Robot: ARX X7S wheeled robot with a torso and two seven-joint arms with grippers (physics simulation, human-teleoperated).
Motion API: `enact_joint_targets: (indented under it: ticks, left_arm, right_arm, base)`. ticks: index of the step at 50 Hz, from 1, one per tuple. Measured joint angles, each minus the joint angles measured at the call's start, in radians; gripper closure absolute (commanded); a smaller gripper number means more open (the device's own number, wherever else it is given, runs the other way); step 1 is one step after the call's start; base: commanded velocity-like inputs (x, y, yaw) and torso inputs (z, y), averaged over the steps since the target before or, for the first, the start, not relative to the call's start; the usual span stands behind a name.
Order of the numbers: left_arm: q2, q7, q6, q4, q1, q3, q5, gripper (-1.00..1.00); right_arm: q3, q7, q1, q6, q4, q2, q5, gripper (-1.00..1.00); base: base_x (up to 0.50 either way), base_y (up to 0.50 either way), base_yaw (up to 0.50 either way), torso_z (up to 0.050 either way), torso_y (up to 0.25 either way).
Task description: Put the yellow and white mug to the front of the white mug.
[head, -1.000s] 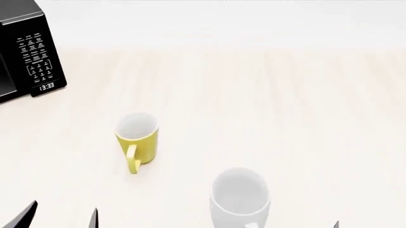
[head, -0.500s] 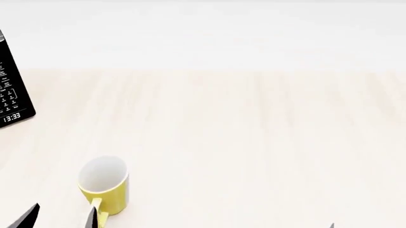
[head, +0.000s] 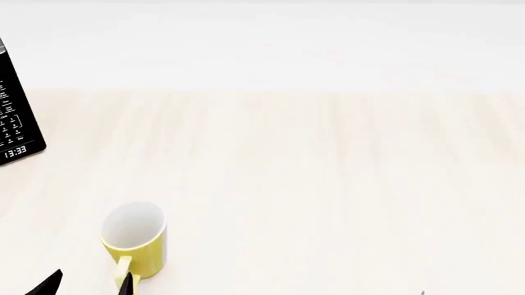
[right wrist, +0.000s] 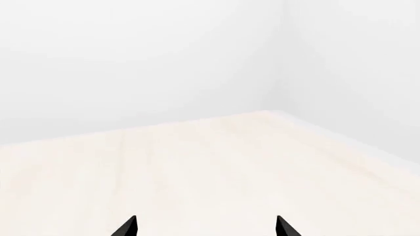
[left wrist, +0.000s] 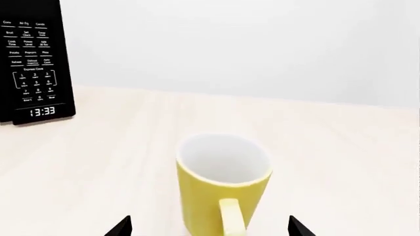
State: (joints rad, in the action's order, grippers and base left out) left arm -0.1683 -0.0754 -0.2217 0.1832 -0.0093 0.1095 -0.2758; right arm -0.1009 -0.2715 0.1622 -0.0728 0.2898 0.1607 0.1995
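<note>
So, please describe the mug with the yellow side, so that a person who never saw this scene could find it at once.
Start from the black microwave at the far left of the pale wooden counter. Nearer the robot stands the yellow and white mug, upright, just ahead of the left gripper. It is the only coloured object here: mustard outside, white inside, yellow handle.

head: high, looking down over tabletop [head: 328, 184] | left wrist: low, close behind yellow mug [left wrist: 223, 189], facing microwave [left wrist: 33, 64] | right wrist: low, facing far wall corner | shared head/left: mug [head: 135, 243], microwave [head: 12, 123]
</note>
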Motion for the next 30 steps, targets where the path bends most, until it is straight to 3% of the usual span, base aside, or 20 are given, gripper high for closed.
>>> enact_joint_targets:
  ticks: [30]
  left_arm:
    - [0.056,-0.183,0.01,-0.12,-0.053,0.073,0.141,-1.0]
  right_arm:
    - [0.027,-0.033,-0.014,-0.005,-0.033,0.011,-0.003,-1.0]
  base:
    - [0.0,0.0,0.0,0.0,0.0]
